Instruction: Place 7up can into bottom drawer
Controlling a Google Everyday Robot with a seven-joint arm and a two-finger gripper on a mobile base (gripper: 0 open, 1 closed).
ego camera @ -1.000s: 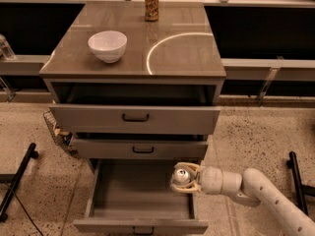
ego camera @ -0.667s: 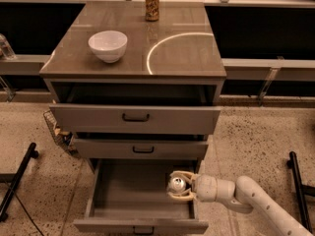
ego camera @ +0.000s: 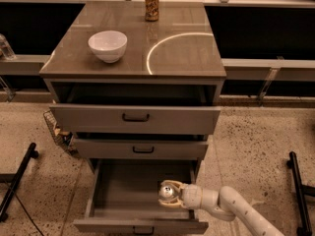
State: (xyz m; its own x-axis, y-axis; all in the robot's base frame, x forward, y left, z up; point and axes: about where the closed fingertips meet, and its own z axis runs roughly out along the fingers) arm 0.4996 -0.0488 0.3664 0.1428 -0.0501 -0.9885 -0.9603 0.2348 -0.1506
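Moved a little left and lower than a moment ago: so goes it for the white two-finger gripper (ego camera: 168, 194) on its pale round arm (ego camera: 236, 208). Reaches in from the bottom right. Clamped tight on the small silver-white 7up can (ego camera: 165, 191), with one cream finger on each side and the shiny silver top facing the camera. Holds that can low inside the deep grey bottom drawer (ego camera: 123, 193), near the right side and close to the front wall. Cannot tell whether it touches the drawer floor or hangs just above it. Pulled far out, that drawer, and plain grey inside. Same spots as before for everything else.

Above it, two shallower grey drawers with small dark handles: the middle grey drawer (ego camera: 142, 149) out a bit, the top grey drawer (ego camera: 135, 118) out a bit more. On the smooth grey-brown counter (ego camera: 192, 58), a round white bowl (ego camera: 108, 45) at the left and a tall brown-gold can (ego camera: 151, 4) standing at the back edge, well apart from each other. Also a bright curved ring of light (ego camera: 160, 45) across the right half of the counter.

Beside the cabinet on the left, a small wire basket (ego camera: 56, 129). Down below, a speckled stone floor (ego camera: 256, 141). At the far left a black metal leg (ego camera: 17, 181), and another black bar (ego camera: 298, 191) at the far right. Behind the counter, dark gaps under a long pale rail (ego camera: 266, 64).
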